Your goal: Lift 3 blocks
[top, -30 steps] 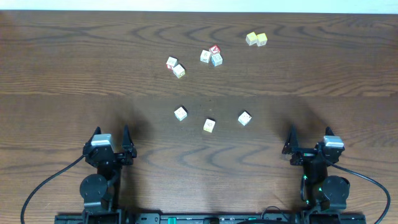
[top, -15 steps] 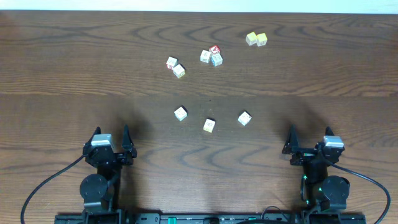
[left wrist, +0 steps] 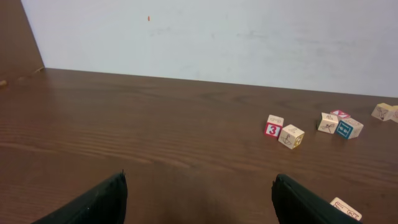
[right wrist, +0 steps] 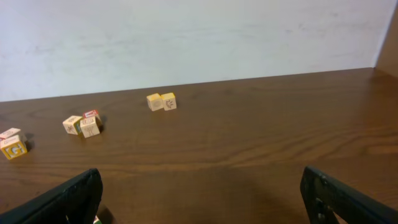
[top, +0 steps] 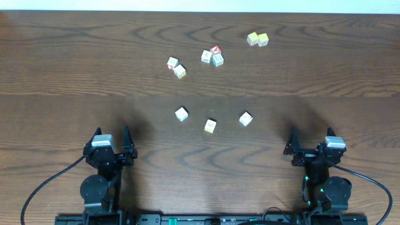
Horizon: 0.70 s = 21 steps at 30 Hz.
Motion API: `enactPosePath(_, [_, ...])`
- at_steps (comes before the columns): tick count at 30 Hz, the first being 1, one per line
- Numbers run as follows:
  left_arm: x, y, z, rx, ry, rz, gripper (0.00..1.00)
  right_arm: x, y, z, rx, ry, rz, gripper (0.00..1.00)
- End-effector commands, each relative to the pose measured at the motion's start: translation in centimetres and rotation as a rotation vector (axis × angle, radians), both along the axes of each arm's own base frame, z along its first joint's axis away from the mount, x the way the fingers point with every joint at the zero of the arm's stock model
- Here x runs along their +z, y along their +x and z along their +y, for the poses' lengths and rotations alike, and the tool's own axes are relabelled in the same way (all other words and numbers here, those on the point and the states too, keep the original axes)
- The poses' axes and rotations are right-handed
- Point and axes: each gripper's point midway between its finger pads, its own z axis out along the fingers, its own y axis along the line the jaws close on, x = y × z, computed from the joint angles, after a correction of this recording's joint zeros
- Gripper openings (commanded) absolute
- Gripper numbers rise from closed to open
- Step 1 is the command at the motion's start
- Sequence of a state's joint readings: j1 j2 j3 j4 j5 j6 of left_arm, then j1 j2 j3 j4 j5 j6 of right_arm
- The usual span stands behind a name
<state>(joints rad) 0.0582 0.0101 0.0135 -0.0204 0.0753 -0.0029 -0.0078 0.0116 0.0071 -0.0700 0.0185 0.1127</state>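
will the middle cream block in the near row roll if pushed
Probably not: the middle cream block is a flat-faced cube resting on the table, so it should slide rather than roll. It looks rigid and small, likely light.

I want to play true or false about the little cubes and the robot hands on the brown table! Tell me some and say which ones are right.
1. The left gripper and the right gripper are both open and empty. True.
2. The three small cream-white wooden cubes are stacked in a tower. False: they lie apart in a loose row on the brown wooden table.
3. The two yellow-green cubes sit side by side at the far side of the table. True.
4. The left gripper is touching a cream-white cube. False: it sits back by the near edge, apart from every cube.
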Motion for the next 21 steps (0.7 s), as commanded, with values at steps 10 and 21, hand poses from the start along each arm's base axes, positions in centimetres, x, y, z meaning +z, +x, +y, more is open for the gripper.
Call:
enactPosePath(10, [0.2,-0.6,-5.2,-0.29,-0.213,0.005,0.75,0.7,-0.5,4.8,0.237,0.55,0.033,0.99])
enactPosePath(21, [7.0,-2.6,-8.5,-0.508,-0.222,-0.119,0.75,4.2,-1.7,7.6,0.443,0.502,-0.054,0.99])
